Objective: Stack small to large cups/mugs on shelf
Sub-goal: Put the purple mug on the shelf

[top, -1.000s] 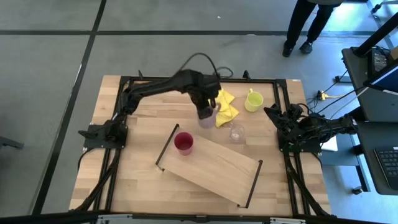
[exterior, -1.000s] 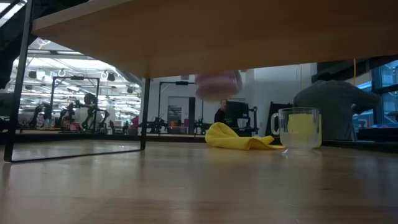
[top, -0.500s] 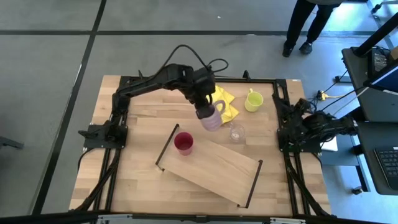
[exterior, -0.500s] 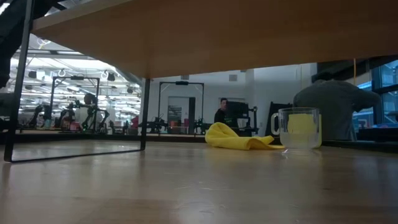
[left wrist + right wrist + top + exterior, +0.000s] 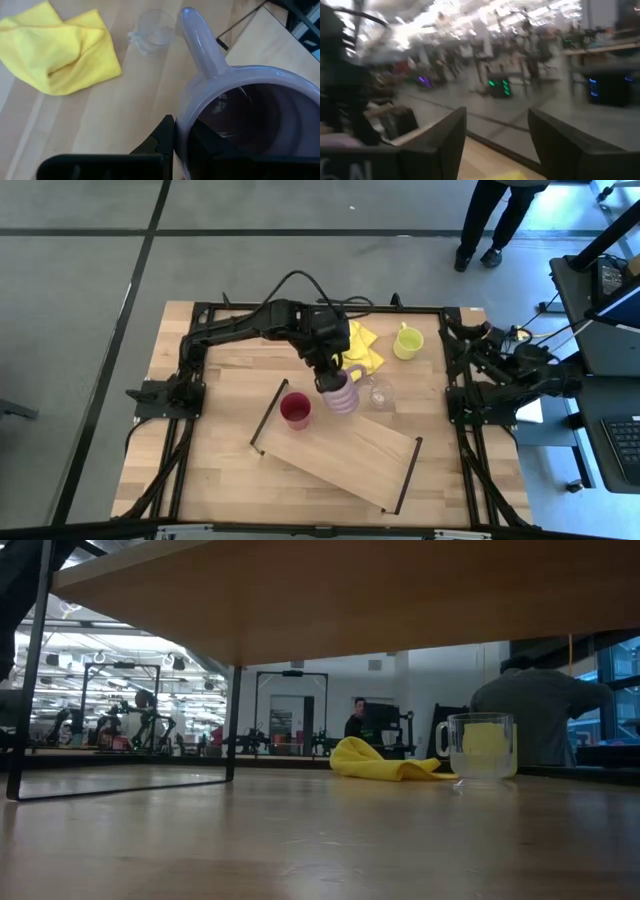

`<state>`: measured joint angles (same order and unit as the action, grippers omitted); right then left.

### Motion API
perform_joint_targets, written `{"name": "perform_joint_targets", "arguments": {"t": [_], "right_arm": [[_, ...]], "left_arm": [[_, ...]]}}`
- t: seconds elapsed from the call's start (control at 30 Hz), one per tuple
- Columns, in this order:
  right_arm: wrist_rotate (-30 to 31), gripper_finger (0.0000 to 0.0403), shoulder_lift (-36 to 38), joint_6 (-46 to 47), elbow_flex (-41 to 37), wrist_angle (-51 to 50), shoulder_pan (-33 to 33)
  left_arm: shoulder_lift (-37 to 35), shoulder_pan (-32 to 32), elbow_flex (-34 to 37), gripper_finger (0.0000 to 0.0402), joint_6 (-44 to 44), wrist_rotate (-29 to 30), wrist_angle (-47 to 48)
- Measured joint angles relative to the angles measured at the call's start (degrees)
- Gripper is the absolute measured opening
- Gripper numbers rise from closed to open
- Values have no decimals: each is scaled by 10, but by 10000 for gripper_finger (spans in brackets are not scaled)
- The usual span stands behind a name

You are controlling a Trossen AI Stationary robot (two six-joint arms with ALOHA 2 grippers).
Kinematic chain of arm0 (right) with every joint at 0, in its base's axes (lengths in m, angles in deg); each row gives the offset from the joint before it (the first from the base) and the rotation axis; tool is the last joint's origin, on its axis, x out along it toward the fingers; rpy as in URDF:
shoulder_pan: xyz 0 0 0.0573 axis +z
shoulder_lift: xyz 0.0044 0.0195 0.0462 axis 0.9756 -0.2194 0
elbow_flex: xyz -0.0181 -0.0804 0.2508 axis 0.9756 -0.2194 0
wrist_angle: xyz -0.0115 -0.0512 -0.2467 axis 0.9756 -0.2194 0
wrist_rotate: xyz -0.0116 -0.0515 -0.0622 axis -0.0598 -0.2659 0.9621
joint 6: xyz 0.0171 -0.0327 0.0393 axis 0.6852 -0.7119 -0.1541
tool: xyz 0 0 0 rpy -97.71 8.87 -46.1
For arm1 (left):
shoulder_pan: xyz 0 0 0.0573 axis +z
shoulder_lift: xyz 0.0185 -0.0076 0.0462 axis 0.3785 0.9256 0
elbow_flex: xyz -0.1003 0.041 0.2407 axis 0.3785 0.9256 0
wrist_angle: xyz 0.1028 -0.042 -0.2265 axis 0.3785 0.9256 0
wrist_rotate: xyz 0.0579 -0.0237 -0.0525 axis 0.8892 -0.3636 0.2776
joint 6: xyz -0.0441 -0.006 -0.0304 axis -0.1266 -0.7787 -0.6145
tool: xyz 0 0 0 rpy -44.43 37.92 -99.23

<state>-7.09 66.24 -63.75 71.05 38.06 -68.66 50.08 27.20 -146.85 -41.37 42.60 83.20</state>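
Note:
My left gripper (image 5: 330, 380) is shut on the purple mug (image 5: 341, 393), lifted above the far edge of the shelf (image 5: 350, 450), between the red cup (image 5: 294, 410) and the clear glass tumbler (image 5: 380, 393). The red cup stands on its base at the shelf's left end. The tumbler stands on the table beside the shelf. The yellow-green mug (image 5: 406, 341) stands on the table at the far right. My right gripper (image 5: 495, 150) is open and empty at the table's right edge (image 5: 462, 345). The purple mug is out of the low view. My left gripper pinches the purple mug's rim wall (image 5: 181, 125) on the side next to the handle (image 5: 200, 45), one finger (image 5: 162, 137) outside and one (image 5: 212, 145) inside. The fingers come from above, pointing down. The mug hangs roughly upright with its mouth up, clear of table and shelf.
A yellow cloth (image 5: 362, 348) lies crumpled on the table at the far side, between the purple mug and the yellow-green mug. The shelf's thin black rails (image 5: 266, 416) (image 5: 405, 475) stand at its short ends. A person (image 5: 495, 220) stands beyond the far right corner.
My left gripper has carried the purple mug from beside the yellow cloth toward the near edge, to the shelf's far edge, and higher, out of the low view. My right arm has swung toward the table's far edge.

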Motion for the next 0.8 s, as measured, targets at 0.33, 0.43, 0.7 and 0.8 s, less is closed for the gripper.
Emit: {"name": "perform_joint_targets", "arguments": {"t": [0.33, 0.43, 0.7, 0.8], "right_arm": [[59, 212, -127, 42, 200, -202, 0], [61, 212, -178, 78, 256, -276, -1], [80, 212, -282, 272, 352, -410, -39], [78, 212, -308, 299, 366, -410, -56]], "left_arm": [[0, -21, 0, 19, -47, 22, -18], [0, -27, 0, 19, -70, 28, -26], [0, -54, 0, 19, -143, 64, -19], [0, -68, 0, 19, -170, 66, -13]]}}
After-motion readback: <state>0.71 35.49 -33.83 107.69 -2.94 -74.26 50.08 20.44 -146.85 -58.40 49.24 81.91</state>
